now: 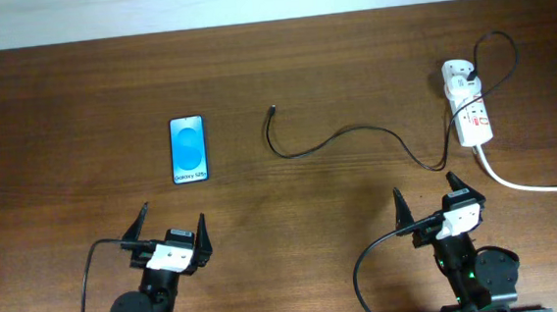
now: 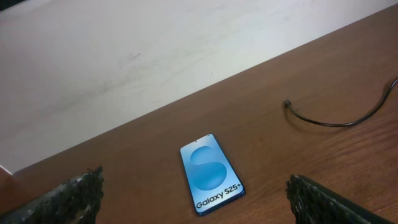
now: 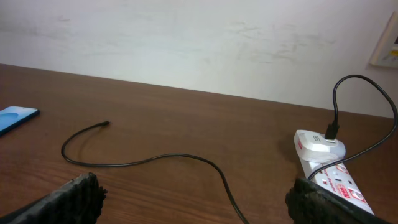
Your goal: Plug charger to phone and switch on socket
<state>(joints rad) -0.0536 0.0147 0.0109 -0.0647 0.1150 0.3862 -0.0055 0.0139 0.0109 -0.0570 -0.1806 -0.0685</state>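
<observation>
The phone [image 1: 189, 149] lies flat on the table at left centre, blue screen up; it also shows in the left wrist view [image 2: 211, 173] and at the left edge of the right wrist view [image 3: 15, 117]. The charger cable [image 1: 346, 134] snakes from its plug tip [image 1: 272, 108] across to the socket [image 1: 469, 113] at the right, where its adapter is plugged in. The cable shows in the right wrist view [image 3: 161, 158], as does the socket [image 3: 329, 168]. My left gripper [image 1: 173, 225] is open and empty, in front of the phone. My right gripper [image 1: 426, 201] is open and empty, in front of the socket.
A thick white cord [image 1: 536, 185] runs from the socket off the right edge. A white wall [image 3: 199, 43] stands behind the table's far edge. The plug tip also shows in the left wrist view [image 2: 286, 104].
</observation>
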